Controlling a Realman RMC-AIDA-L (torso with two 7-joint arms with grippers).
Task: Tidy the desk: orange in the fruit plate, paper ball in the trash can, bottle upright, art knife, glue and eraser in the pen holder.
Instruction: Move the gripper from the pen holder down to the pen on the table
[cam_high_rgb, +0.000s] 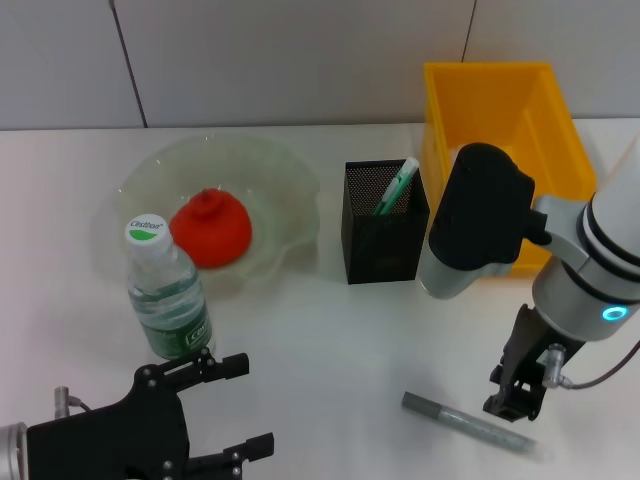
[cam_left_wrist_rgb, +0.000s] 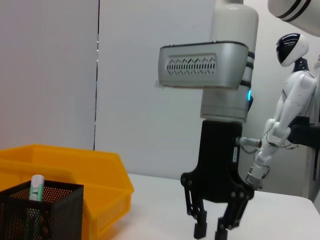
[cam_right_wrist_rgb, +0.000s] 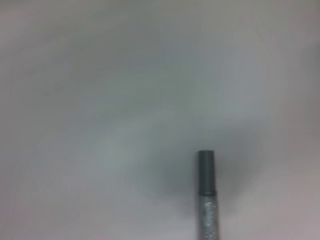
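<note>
— Where's the art knife?
— The grey art knife (cam_high_rgb: 466, 421) lies flat on the white desk (cam_high_rgb: 330, 340), in front of the black mesh pen holder (cam_high_rgb: 384, 235). The right gripper (cam_high_rgb: 515, 402) hangs over its far end, fingers nearly closed, not touching it.
— And the rest?
— A green-and-white glue stick (cam_high_rgb: 396, 187) stands in the holder. The orange (cam_high_rgb: 210, 229) sits in the glass fruit plate (cam_high_rgb: 275, 175), the water bottle (cam_high_rgb: 166, 292) upright beside it. The yellow bin (cam_high_rgb: 500, 120) is to the right of the holder. The left gripper (cam_high_rgb: 235, 410) idles near the bottle, spread.
</note>
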